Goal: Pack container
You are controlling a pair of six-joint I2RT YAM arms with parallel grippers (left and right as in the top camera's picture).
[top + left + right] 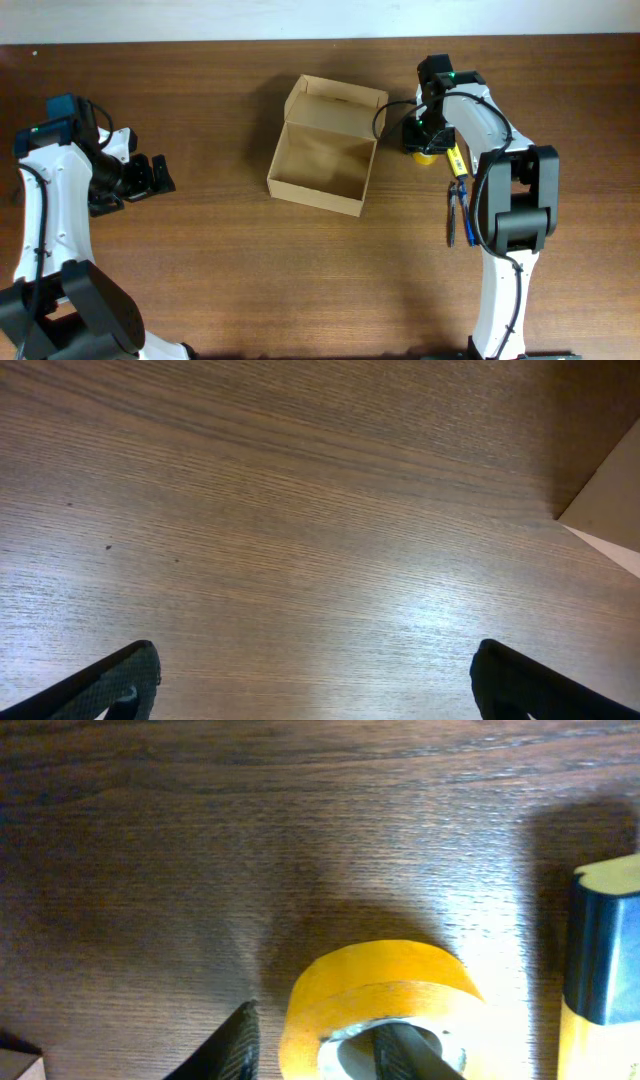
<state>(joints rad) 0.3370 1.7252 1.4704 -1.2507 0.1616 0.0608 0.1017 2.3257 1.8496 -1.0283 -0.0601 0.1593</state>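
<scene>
The container (318, 195) is a tan cardboard box, open, with its flap lid standing at the far side. A corner of it shows in the left wrist view (612, 500). A yellow tape roll (426, 156) lies on the table right of the box. My right gripper (421, 138) is over it. In the right wrist view one finger is inside the roll's hole and the other outside its left wall, with small gaps, so the gripper (315, 1042) straddles the roll (380, 975). My left gripper (160, 176) is open and empty over bare table, left of the box (315, 665).
A yellow and dark blue object (456, 160) lies just right of the tape and shows at the right wrist view's edge (600, 950). Dark pens (455, 215) lie nearer the front, beside the right arm's base.
</scene>
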